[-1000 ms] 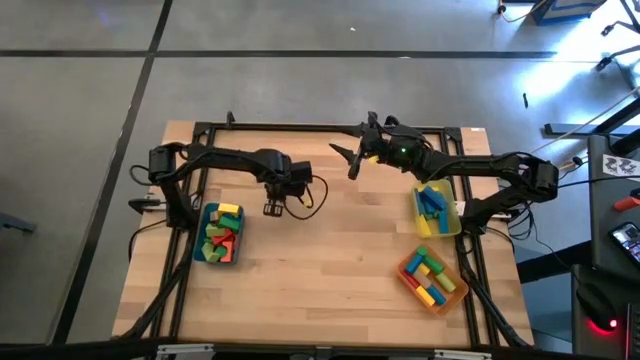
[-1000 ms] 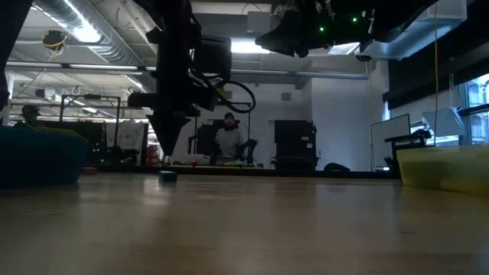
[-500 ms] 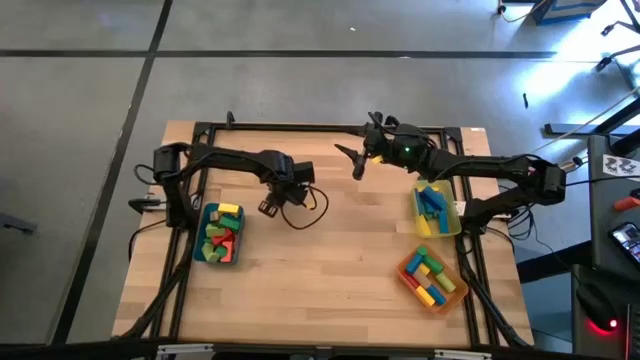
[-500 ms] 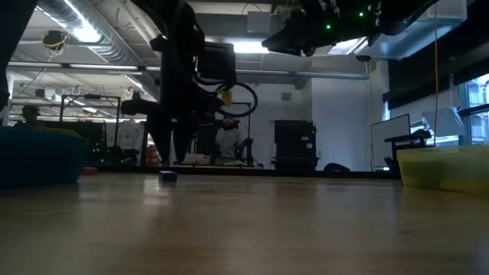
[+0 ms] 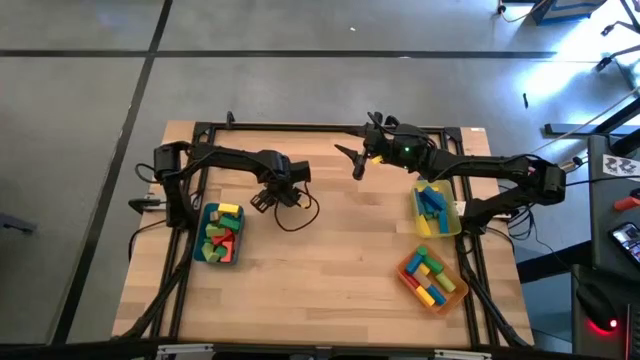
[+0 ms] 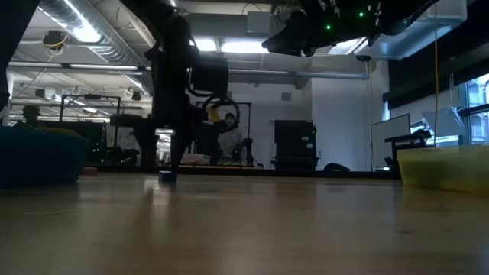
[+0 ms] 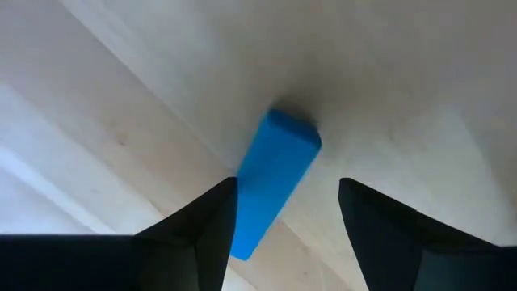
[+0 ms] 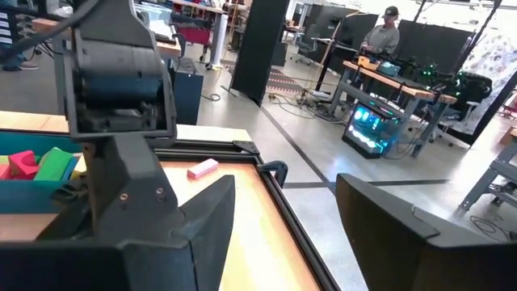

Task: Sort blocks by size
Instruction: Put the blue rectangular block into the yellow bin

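- Nearest you on the table, the orange tray (image 5: 432, 277) holds blocks, with the yellow tray (image 5: 437, 211) just behind it on the right.
- Opposite, your teal tray (image 5: 218, 234) sits at the left edge, full of blocks.
- Behind it, your left gripper (image 7: 284, 212) hangs low with fingers spread; a blue block (image 7: 275, 181) lies on the wood between them, touching one finger.
- Farther back, your right gripper (image 5: 350, 160) waits raised, fingers apart and empty.
- Past it, a pink block (image 8: 203, 167) lies by the far rim.

Three trays (image 5: 218, 258), two arms (image 5: 225, 157)
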`<state>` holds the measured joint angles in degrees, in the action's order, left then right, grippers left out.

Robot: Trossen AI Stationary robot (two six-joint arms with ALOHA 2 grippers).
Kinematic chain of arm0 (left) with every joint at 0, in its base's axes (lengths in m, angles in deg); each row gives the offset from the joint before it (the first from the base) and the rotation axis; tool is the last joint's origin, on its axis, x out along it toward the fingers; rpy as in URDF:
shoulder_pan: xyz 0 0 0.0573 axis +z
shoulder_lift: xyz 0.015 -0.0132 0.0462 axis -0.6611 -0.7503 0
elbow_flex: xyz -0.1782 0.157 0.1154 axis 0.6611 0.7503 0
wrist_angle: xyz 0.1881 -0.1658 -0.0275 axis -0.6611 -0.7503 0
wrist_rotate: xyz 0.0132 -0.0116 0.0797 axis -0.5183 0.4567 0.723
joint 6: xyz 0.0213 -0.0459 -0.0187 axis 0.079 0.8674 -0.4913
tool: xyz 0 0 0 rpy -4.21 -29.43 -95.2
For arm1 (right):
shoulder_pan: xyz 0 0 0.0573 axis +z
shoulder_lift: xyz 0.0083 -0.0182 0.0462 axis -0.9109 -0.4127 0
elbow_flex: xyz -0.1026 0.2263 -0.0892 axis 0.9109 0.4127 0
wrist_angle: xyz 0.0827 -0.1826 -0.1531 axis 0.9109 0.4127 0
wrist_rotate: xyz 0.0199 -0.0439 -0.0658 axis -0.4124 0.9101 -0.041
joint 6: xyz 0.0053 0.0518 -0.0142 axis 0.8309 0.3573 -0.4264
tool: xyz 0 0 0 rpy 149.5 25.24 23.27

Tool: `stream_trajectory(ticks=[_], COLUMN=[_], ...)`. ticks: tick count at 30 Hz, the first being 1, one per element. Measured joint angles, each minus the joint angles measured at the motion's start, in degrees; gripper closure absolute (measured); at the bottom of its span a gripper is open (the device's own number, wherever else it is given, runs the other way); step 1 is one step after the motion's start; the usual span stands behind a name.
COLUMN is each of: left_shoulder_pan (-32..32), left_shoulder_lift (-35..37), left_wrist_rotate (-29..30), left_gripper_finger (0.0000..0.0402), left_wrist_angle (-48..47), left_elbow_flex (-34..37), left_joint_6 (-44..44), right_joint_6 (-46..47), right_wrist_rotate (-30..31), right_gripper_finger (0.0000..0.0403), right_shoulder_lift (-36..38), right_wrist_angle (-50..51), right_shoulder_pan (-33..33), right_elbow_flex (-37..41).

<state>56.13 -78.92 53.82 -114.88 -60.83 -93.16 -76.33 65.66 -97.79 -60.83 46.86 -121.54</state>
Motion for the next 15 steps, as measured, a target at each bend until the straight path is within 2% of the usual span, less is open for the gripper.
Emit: stream_trajectory(ticks=[3,8,15], left_shoulder_pan=[0.53,1.41,2.25], left_shoulder_lift=[0.07,0.04,0.04], left_wrist_rotate=[1.64,1.78,1.76], left_gripper_finger=[0.0203,0.0207,0.0208], left_wrist_angle=[2.23,7.63,7.14], left_elbow_flex=[1.53,3.43,3.67], left_joint_6=[-2.51,-1.75,-2.04], right_joint_6=[0.0,0.0,0.0], right_wrist_rotate=[-0.02,-0.02,-0.04], right_gripper_finger=[0.0185,0.0185,0.0185], right_shoulder_lift=[0.0,0.0,-0.02], right_wrist_angle=[0.0,0.0,0.0], right_shoulder_pan=[0.0,0.0,0.0], right_elbow_flex=[0.0,0.0,0.0])
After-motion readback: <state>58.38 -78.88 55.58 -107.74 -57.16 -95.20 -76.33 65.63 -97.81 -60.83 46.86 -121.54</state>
